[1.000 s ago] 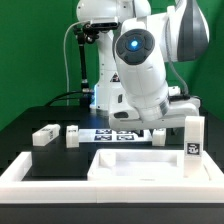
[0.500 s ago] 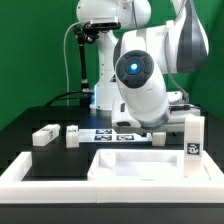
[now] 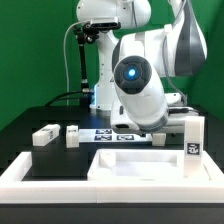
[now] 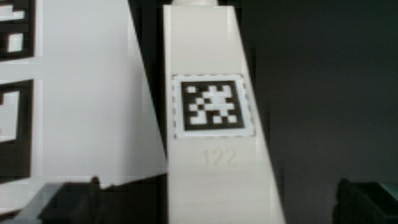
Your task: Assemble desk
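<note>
- Since the earlier frames the arm (image 3: 140, 85) has sunk lower over the table (image 3: 60, 155), its lit wrist dropping toward the parts; none of the white pieces has shifted
- The gripper (image 4: 222, 203) hangs over one lying leg block (image 4: 217, 110), whose tag faces the camera; the dark fingertips (image 4: 68, 203) stand wide apart on either side of the block, clear of it and clamped on nothing
- Beside that block the wrist view shows another tagged white surface (image 4: 63, 110), perhaps the marker board (image 3: 112, 135), though I cannot tell for sure
- The slab (image 3: 135, 165) lies flat near the front, just inside the border rim (image 3: 20, 172), with one leg standing upright in its right corner
- An outer leg (image 3: 44, 136) and its neighbour leg (image 3: 72, 136) lie loose at the exterior view's left, and an upright leg (image 3: 193, 135) stands at the exterior view's right
- As I judge it, the desk is barely begun: one leg is in place, three legs remain to be fitted, and this looks like the approach to the next pick, with the grasp not yet made
</note>
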Tool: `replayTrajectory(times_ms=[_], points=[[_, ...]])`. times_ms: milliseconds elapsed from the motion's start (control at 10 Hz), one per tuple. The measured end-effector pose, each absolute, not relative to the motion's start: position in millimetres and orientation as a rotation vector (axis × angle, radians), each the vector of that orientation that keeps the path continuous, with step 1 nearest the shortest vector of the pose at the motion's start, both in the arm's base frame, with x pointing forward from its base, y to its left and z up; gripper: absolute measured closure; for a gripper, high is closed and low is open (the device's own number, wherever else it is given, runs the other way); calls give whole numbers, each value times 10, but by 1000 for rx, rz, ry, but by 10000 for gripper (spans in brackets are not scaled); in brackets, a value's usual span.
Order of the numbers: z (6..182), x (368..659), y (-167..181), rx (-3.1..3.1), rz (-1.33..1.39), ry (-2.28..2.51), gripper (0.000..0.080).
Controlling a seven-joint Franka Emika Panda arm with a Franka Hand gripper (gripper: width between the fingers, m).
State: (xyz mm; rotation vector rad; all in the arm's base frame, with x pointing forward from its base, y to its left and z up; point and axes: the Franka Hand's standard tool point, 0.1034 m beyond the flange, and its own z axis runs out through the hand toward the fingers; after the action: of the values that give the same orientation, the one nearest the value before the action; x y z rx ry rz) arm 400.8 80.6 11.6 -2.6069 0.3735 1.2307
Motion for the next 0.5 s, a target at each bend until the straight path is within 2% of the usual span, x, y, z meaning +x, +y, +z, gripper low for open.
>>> replayTrajectory(times_ms=[100, 200, 300, 400, 500], points=[[115, 4010, 803, -2609, 1229, 373, 150], [113, 4008, 803, -2608, 1230, 373, 271], [113, 4007, 803, -2608, 1230, 373, 271], [112, 4006, 802, -2608, 1230, 373, 407], [114, 4006, 802, -2608, 1231, 373, 407]])
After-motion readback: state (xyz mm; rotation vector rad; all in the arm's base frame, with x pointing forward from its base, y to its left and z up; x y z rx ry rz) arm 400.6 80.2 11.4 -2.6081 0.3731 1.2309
